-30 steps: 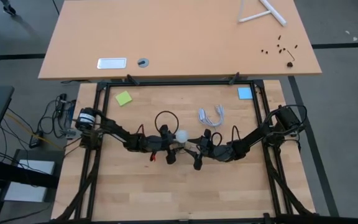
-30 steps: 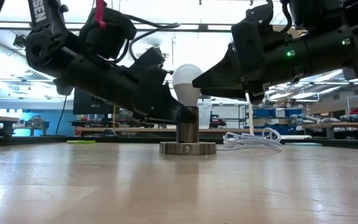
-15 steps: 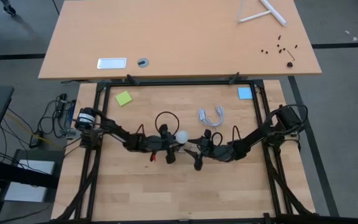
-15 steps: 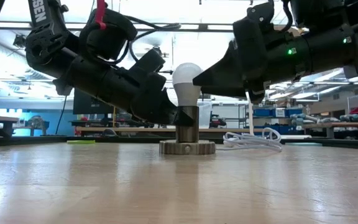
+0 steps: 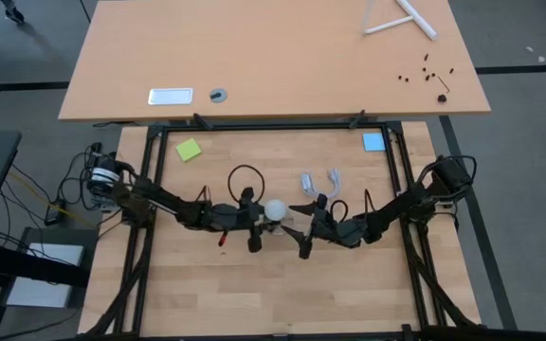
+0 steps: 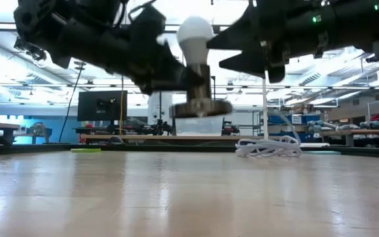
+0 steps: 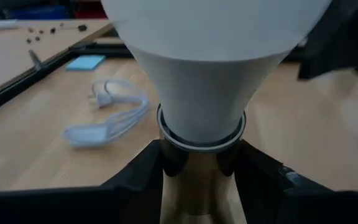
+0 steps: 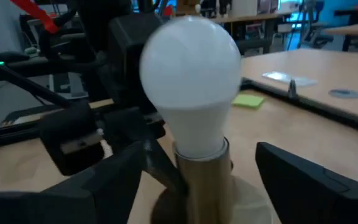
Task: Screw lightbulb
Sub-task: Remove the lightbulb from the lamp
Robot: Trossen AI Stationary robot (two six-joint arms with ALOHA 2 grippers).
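The white frosted lightbulb [image 6: 195,31] sits upright in the brass barrel [image 6: 201,78] of a round disc-based socket [image 6: 201,107], which hangs in the air above the table. My left gripper [image 5: 260,220] is shut on the barrel from the table's left. My right gripper [image 8: 210,180] is open. Its fingers [image 8: 107,186] stop just short of the bulb and barrel, coming from the table's right, and touch nothing. The bulb's screw end is hidden inside the barrel. The bulb fills the left wrist view [image 7: 210,56]. My left gripper pinches the socket's brass barrel [image 7: 194,186] between its two fingers [image 7: 145,177], just below the bulb's neck. The fingers come about level from the table's left. The socket is lifted clear of the table, upright, with the bulb on top.
The socket's white cord [image 6: 268,146] lies coiled on the table toward the far right, with a strand rising from it [image 6: 266,99]; it also shows in the high view [image 5: 318,180]. A green note [image 5: 189,150] and a blue note [image 5: 373,142] lie near the far edge.
My left gripper has gone up with the socket and bulb. The socket's disc base, which stood on the table, now hangs clear above it and stays upright. My right gripper has risen alongside the bulb. The cord still lies coiled on the table.
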